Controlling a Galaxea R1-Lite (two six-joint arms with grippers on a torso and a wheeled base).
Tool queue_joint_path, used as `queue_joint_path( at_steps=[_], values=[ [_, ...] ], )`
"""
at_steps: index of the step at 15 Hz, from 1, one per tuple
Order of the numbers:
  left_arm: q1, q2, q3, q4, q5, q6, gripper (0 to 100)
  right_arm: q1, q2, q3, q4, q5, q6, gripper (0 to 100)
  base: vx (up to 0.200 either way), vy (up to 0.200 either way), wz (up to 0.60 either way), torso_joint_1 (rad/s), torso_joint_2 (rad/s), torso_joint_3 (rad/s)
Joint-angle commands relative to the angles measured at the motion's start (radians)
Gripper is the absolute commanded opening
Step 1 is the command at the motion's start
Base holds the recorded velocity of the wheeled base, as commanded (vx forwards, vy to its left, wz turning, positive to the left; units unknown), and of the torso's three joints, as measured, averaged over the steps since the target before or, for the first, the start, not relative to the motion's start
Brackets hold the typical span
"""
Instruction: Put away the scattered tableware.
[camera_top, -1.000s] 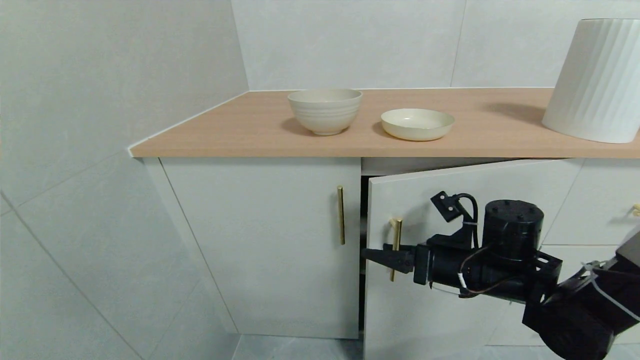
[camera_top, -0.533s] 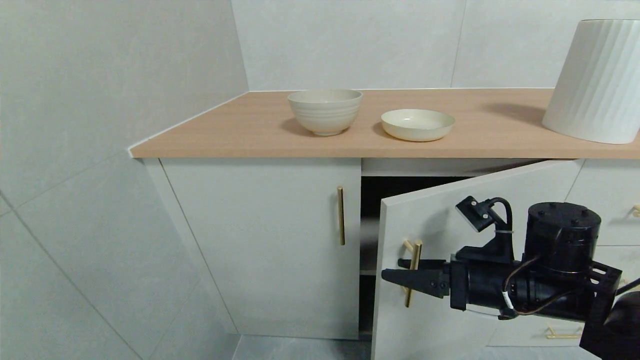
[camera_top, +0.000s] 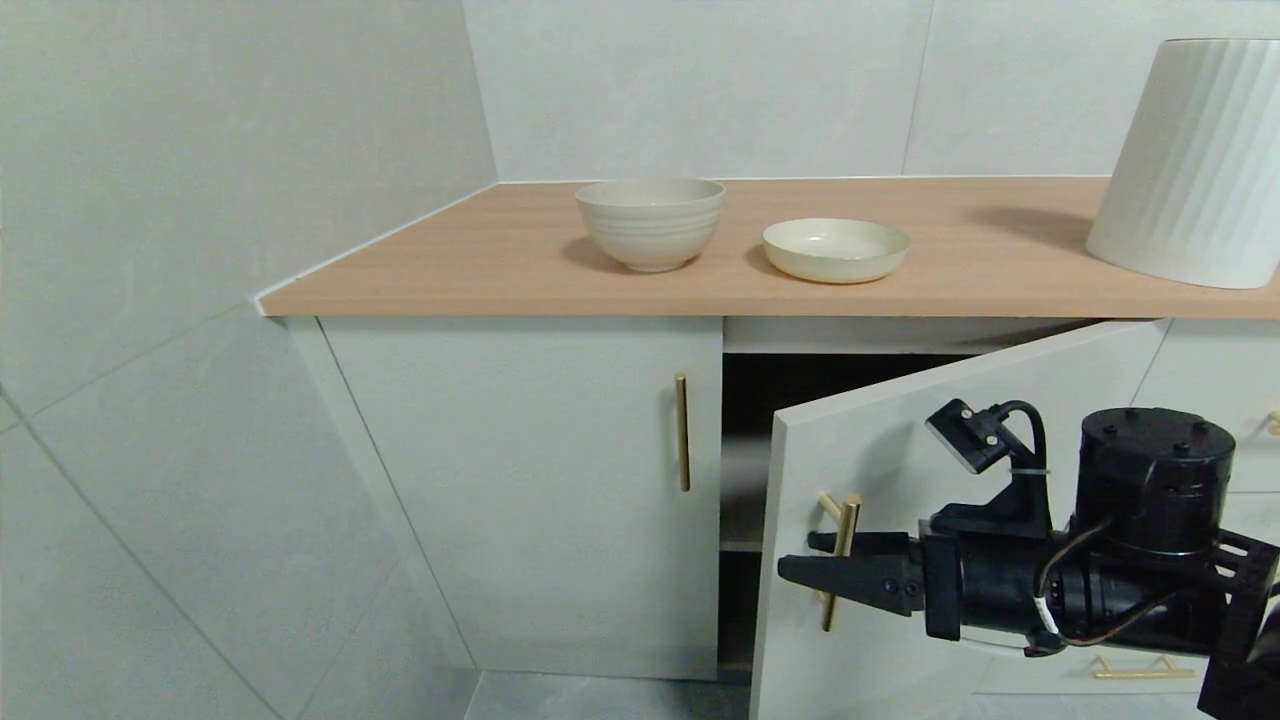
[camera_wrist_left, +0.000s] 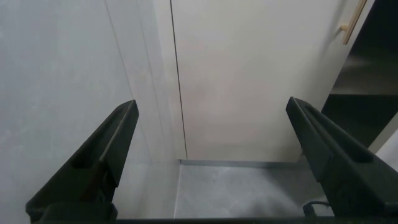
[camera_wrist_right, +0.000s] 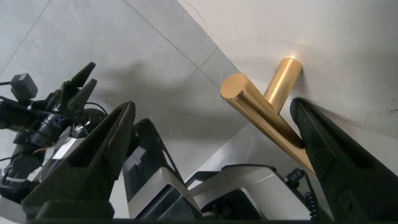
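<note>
The bowl (camera_top: 650, 222) and the shallow dish (camera_top: 836, 248) sit side by side, just apart, on the wooden countertop (camera_top: 480, 265), bowl to the left and dish to the right; both are pale cream glazed ware, the bowl deep and round with faint ridges on its wall, the dish low and wide with a smooth upturned rim; directly below the dish lies the dark mouth of the cupboard, a shelf (camera_top: 742, 545) dimly showing inside; the right-hand cupboard door (camera_top: 900, 420), flat and matt white, stands swung partly out toward the near side; its brass handle (camera_top: 843, 540) is a slim round bar, its long axis upright, held off the panel on short posts; the right gripper (camera_top: 805, 558) reaches in level from the right, so its fingers cross the bar at a right angle, spread apart with one on each side, hooking rather than pinching it; the tableware thus lies above the gripper and farther back, the dish nearer this arm than the bowl; the left gripper (camera_wrist_left: 211, 155) hangs low with its fingers wide apart, holding nothing, facing the foot of the closed left-hand door (camera_top: 520, 480); far right on the counter stands a tall ribbed white vessel (camera_top: 1190, 160).
</note>
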Motion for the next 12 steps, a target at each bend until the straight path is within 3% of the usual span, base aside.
queue_joint_path(
  at_steps=[1, 3, 4, 5, 7, 10, 12],
  values=[
    [0.0, 0.0, 0.0, 0.0, -0.002, 0.007, 100, 0.0, -0.003, 0.003, -0.002, 0.001, 0.001, 100, 0.0, 0.0, 0.0, 0.0, 0.0, 0.0],
    [0.0, 0.0, -0.015, -0.02, -0.008, 0.01, 100, 0.0, -0.008, 0.003, -0.002, 0.001, 0.001, 100, 0.0, 0.0, 0.0, 0.0, 0.0, 0.0],
    [0.0, 0.002, -0.075, -0.017, -0.046, 0.01, 100, 0.001, -0.011, 0.002, -0.002, 0.001, 0.001, 100, 0.0, 0.0, 0.0, 0.0, 0.0, 0.0],
    [-0.003, 0.018, -0.147, 0.016, -0.126, 0.007, 100, 0.0, -0.011, 0.0, -0.002, 0.001, 0.001, 100, 0.0, 0.0, 0.0, 0.0, 0.0, 0.0],
    [-0.02, 0.212, -0.422, 0.155, -0.316, -0.04, 100, 0.001, -0.009, 0.0, -0.002, 0.001, 0.001, 100, 0.0, 0.0, 0.0, 0.0, 0.0, 0.0],
    [-0.021, 0.575, -0.689, 0.175, -0.53, -0.05, 100, 0.001, -0.008, 0.0, -0.002, 0.001, -0.001, 100, 0.0, 0.0, 0.0, 0.0, 0.0, 0.0],
    [-0.023, 0.719, -0.758, 0.172, -0.583, -0.05, 100, 0.001, -0.004, -0.001, -0.004, 0.001, -0.001, 100, 0.0, 0.0, 0.0, 0.0, 0.0, 0.0]
  ],
)
